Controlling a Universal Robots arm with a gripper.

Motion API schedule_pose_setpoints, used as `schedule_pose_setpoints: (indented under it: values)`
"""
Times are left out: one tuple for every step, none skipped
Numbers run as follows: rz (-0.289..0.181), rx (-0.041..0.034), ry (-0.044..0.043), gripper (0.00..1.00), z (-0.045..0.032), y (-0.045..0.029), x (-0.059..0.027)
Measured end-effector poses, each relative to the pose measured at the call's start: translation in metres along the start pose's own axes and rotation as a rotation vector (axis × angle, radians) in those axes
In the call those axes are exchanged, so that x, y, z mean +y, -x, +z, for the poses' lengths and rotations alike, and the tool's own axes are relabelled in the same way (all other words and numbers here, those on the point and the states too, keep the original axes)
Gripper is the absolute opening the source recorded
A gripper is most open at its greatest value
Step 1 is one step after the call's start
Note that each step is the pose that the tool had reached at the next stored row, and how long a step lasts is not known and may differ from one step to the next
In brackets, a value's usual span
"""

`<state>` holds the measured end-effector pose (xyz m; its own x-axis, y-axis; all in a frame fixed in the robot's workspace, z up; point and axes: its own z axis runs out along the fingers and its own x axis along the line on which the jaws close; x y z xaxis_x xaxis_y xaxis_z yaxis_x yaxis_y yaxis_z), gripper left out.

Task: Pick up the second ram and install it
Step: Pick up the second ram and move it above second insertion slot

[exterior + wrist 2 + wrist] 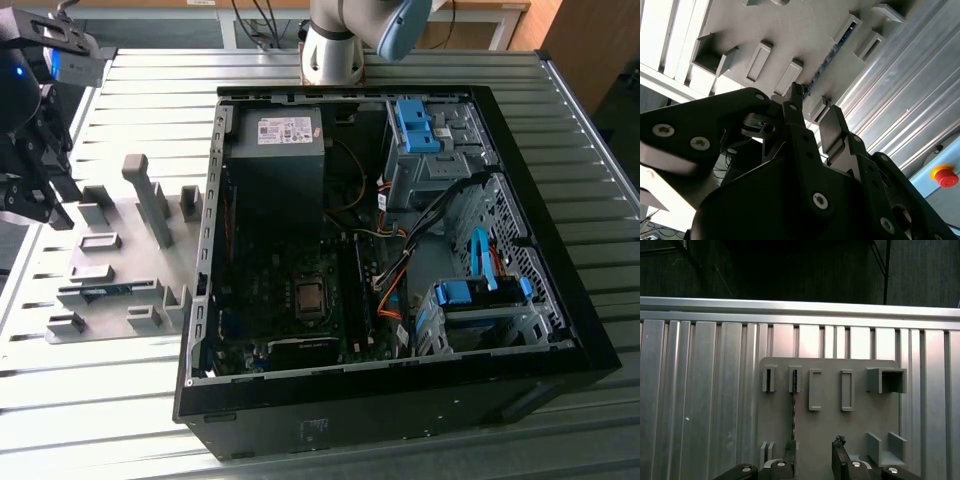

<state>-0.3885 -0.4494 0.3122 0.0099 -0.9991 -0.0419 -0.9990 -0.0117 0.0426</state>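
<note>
Grey tray (130, 262), one second ram (106, 291)

The claw (814, 446), fingers apart, hangs above the grey tray (135, 255) with open air around it. Low blocks (100, 241) and one tall post (148, 196) stand close around the memory strip (106, 291). The wall of the computer case (208, 230) rises just beside the tray.

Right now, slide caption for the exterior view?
Gripper hovers above the grey fixture tray where the second ram sits edge-up, at the exterior view's left of the open computer case.
</note>
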Motion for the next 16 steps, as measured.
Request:
schedule_pose_setpoints:
  values:
    - [0.0,0.0,0.0,0.42,0.0001,0.0,0.0]
    - [0.0,-0.0002,-0.0002,0.42,0.0003,0.0,0.0]
    - [0.0,-0.0002,-0.0002,0.42,0.0005,0.0,-0.0001]
    - [0.0,-0.0001,-0.0002,0.42,0.0005,0.0,0.0]
    - [0.0,-0.0001,-0.0002,0.42,0.0005,0.0,0.0]
    - [0.0,-0.0002,-0.0002,0.42,0.0006,0.0,0.0]
    - [0.0,-0.0001,-0.0002,0.42,0.0006,0.0,0.0]
    - [0.0,-0.0001,-0.0002,0.42,0.0007,0.0,0.0]
    - [0.0,-0.0002,-0.0002,0.42,0.0007,0.0,-0.0001]
    - [0.0,-0.0002,-0.0002,0.42,0.0008,0.0,-0.0001]
    - [0.0,-0.0001,-0.0002,0.42,0.0008,0.0,-0.0001]
    - [0.0,-0.0002,-0.0003,0.42,0.0009,0.0,-0.0001]
    - [0.0,-0.0002,-0.0003,0.42,0.0009,0.0,-0.0001]
    - [0.0,-0.0003,-0.0003,0.42,0.0012,-0.0001,0.0]
    - [0.0,-0.0004,-0.0006,0.42,0.0025,-0.0004,-0.0001]
    - [0.0,-0.0002,-0.0004,0.42,0.0041,-0.0006,-0.0002]
